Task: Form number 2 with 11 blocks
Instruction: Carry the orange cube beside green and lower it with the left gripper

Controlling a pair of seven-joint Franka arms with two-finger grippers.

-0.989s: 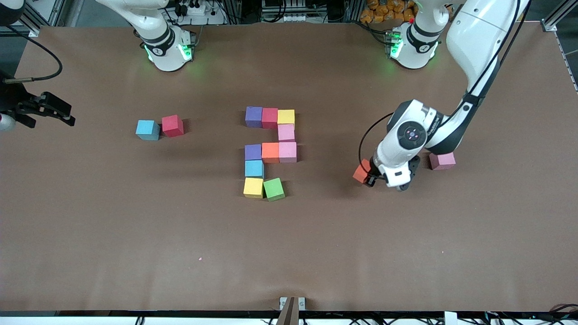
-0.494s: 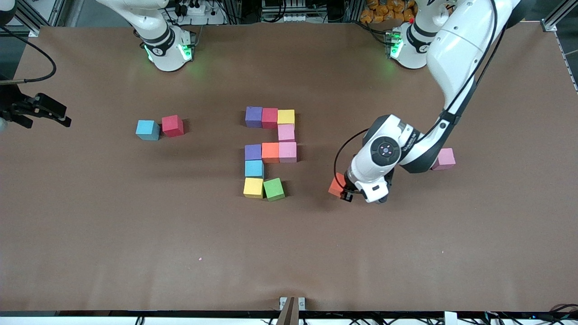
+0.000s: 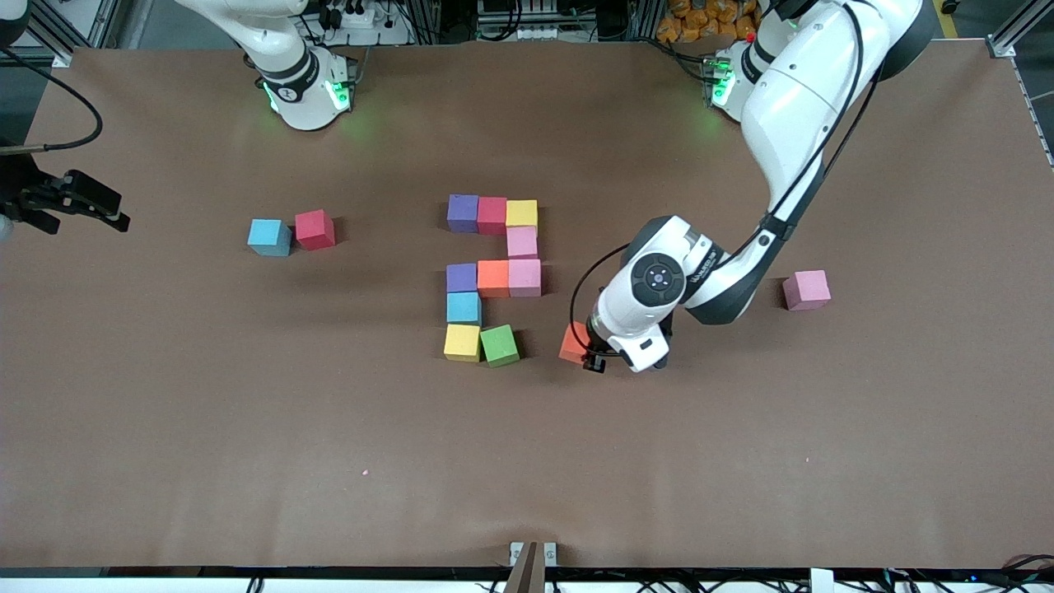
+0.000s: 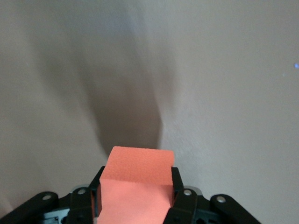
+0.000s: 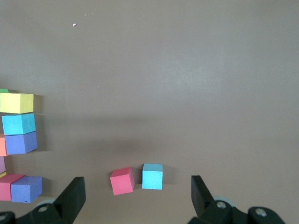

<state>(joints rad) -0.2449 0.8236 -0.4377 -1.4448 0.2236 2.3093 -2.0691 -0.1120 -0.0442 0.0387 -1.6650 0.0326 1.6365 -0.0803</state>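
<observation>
Ten blocks (image 3: 493, 278) lie in the table's middle as a partial number 2: purple, red and yellow in the top row, pink below, then purple, orange and pink, then light blue, then yellow and green (image 3: 500, 345). My left gripper (image 3: 586, 352) is shut on an orange block (image 3: 573, 343) just above the table, beside the green block toward the left arm's end. In the left wrist view the orange block (image 4: 135, 179) fills the jaws. My right gripper (image 3: 111, 211) waits open at the right arm's end of the table.
A loose light blue block (image 3: 269, 237) and a red block (image 3: 314, 229) lie together toward the right arm's end; the right wrist view shows the light blue one (image 5: 152, 176) and the red one (image 5: 122, 181). A loose pink block (image 3: 806, 290) lies toward the left arm's end.
My left gripper has carried the orange block from beside the loose pink block toward the green block of the digit. The right gripper has drawn slightly toward the table's end.
</observation>
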